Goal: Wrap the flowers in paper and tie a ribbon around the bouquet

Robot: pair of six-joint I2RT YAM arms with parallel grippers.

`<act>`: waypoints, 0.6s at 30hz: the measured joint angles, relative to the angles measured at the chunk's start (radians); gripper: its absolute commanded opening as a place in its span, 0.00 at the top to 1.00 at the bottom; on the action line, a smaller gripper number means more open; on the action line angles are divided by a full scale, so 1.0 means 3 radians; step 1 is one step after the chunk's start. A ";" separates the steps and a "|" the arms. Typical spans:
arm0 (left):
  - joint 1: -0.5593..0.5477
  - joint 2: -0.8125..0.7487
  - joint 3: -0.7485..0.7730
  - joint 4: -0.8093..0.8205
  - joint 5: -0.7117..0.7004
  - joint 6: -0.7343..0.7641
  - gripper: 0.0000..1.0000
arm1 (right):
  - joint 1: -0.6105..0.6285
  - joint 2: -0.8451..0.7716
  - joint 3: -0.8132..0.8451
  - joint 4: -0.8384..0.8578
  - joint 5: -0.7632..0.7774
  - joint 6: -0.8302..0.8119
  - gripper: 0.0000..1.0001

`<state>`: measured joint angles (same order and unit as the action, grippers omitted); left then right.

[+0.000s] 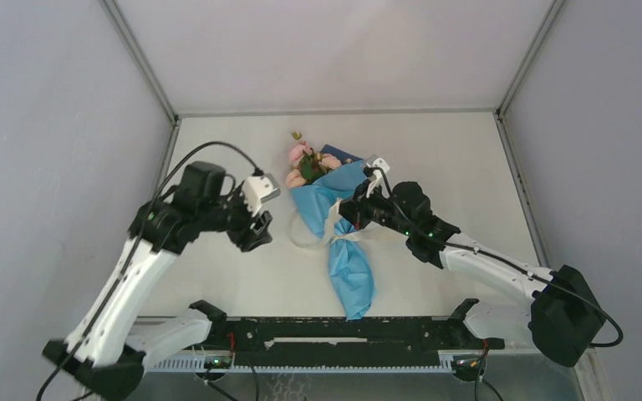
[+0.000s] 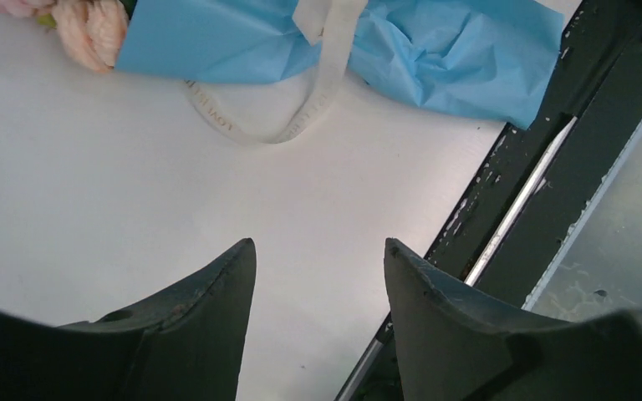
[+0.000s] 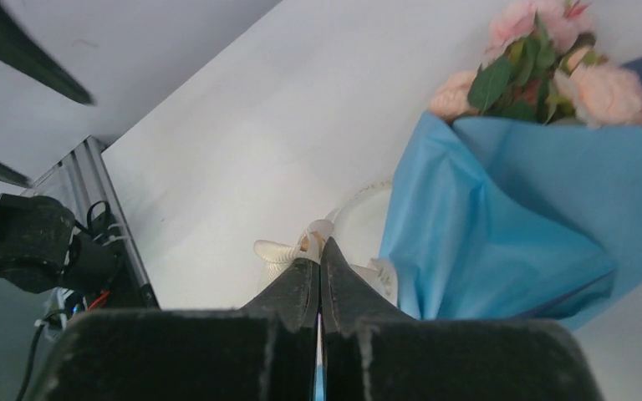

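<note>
The bouquet (image 1: 343, 225) lies on the white table as a slim sky-blue paper (image 3: 501, 217) cone, its narrow end toward me. Pink flowers (image 1: 301, 163) with green leaves poke from the far, wide end. A cream ribbon (image 1: 333, 232) crosses the cone's waist, and one loop of it (image 2: 301, 125) rests on the table to the left. My right gripper (image 1: 344, 215) sits at the waist, shut on the ribbon (image 3: 282, 251), which bunches around its tips (image 3: 322, 247). My left gripper (image 1: 257, 234) hovers left of the bouquet, open and empty (image 2: 319, 251).
A black rail (image 1: 343, 334) runs along the near table edge, and in the left wrist view it (image 2: 535, 167) lies just right of my fingers. A darker blue paper corner (image 1: 340, 154) shows behind the blooms. Grey walls enclose the table on three sides.
</note>
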<state>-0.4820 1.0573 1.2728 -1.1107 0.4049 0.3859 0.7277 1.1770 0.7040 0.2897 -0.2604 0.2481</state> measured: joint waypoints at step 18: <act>-0.0603 0.0449 -0.1892 0.3311 0.0336 -0.0505 0.06 | -0.0003 0.0018 -0.0070 -0.0169 -0.0120 0.0548 1.00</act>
<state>-0.6628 1.1919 0.7052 -0.1173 0.5056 0.2344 0.7269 1.1824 0.6830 0.2390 -0.2962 0.4126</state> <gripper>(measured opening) 0.938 0.007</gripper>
